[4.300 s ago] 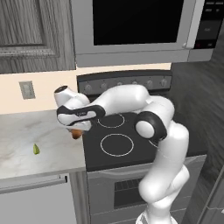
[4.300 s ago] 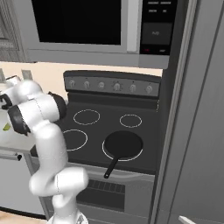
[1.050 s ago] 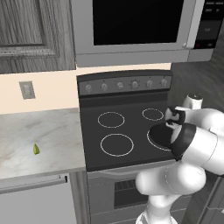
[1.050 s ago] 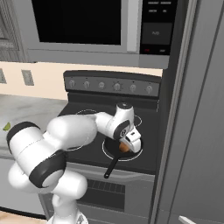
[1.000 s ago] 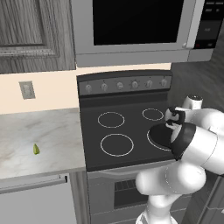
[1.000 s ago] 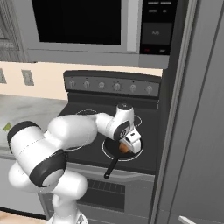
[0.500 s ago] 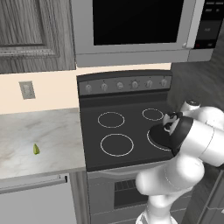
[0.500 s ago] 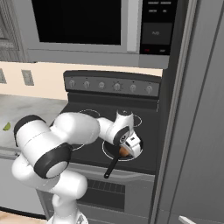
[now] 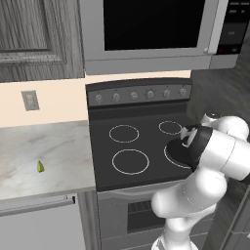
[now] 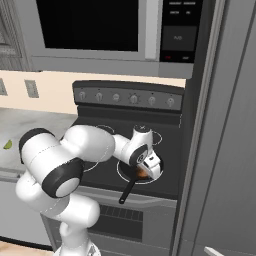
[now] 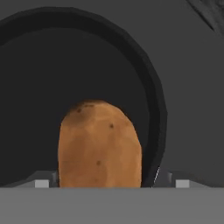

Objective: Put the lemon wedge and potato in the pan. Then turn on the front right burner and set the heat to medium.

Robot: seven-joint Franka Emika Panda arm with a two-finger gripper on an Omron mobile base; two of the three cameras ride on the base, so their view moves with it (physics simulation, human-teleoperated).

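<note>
One tool [image 10: 145, 171] open around potato [image 11: 99, 144] in pan [image 11: 148, 92], black glass cooktop [image 9: 146, 141], marble counter [image 9: 53, 146].

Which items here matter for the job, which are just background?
Job:
- oval orange-brown potato, between the fingers
- round black frying pan
- tiny yellow-green lemon wedge on the counter
- stove knobs

Background:
- microwave
- wall outlet

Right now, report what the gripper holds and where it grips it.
The gripper holds nothing; its fingers are open around the potato, which lies in the pan.
</note>
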